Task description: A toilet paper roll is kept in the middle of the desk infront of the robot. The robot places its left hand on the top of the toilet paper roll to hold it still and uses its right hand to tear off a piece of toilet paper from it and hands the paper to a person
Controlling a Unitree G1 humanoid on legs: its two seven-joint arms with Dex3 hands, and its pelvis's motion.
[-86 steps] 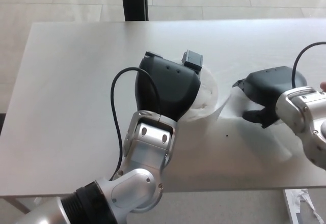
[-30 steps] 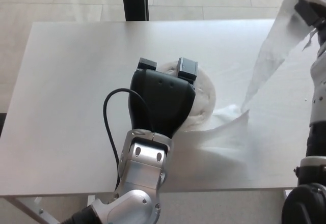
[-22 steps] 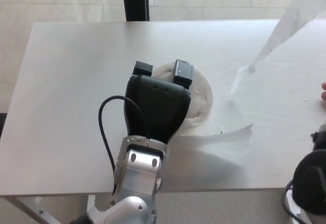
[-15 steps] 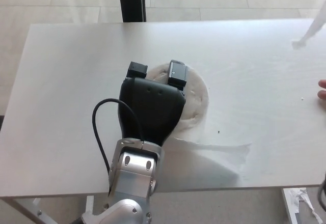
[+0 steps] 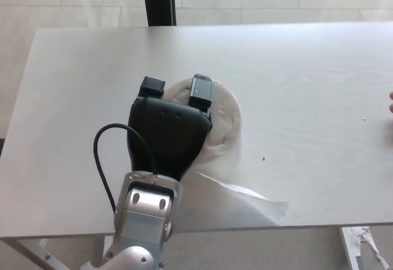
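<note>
Left hand rests flat atop the toilet paper roll.

- Desk: pale whitish top with faint wood grain, rectangular with a square far left corner; it fills most of the view. A few tiny dark specks lie on its right half.
- Desk leg: light metal, angled, showing below the near left edge.
- Floor: large beige tiles with thin grout lines, visible beyond the far edge and down the left side.
- Dark post: black, upright, standing on the floor just behind the desk's far edge, left of centre.
- Paper scraps: white, crumpled, on the floor under the near right corner.
- Light: soft, even and bright, casting only faint shadows.
</note>
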